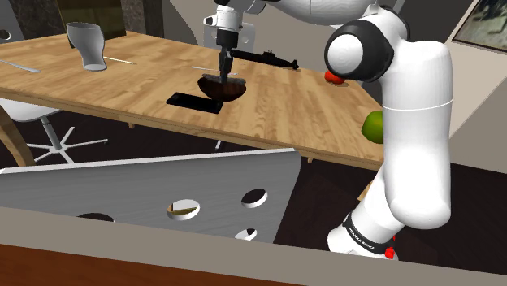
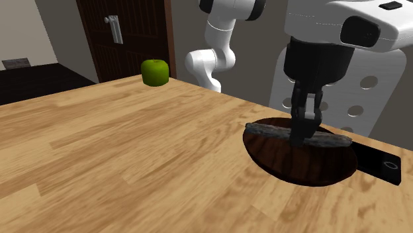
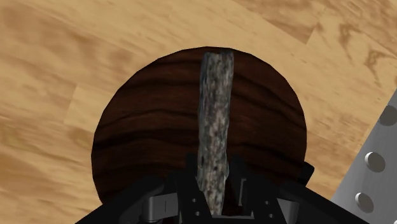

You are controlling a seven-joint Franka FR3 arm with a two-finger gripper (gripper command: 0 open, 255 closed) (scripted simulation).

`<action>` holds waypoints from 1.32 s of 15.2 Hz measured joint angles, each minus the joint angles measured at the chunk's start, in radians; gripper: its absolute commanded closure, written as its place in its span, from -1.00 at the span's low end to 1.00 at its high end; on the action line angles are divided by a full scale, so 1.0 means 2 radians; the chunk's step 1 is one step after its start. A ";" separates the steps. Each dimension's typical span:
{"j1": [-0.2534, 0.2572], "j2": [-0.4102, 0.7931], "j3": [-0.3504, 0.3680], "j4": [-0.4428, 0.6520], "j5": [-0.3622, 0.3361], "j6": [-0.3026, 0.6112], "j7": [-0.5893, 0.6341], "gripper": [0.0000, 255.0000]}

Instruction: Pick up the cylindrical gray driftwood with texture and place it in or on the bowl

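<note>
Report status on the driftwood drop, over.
Hand shut on driftwood. Driftwood level across dark wooden bowl, not yet released. Black slab beside bowl, not in the way.

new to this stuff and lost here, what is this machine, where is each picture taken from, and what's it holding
This is a white robot arm on a stand, drawn by a simulator. One picture looks from beside the stand, down over a wooden table. The second looks across the table towards the arm from close by. The third comes from a camera on the arm's hand, looking down past its black jaws. The jaws are shut on a rough gray driftwood stick, holding it level over a dark wooden bowl. Also on the table are a green apple, a white cup and a flat black object next to the bowl.
</note>
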 measured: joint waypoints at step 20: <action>-0.030 0.043 0.003 0.133 0.012 -0.089 0.008 -1.00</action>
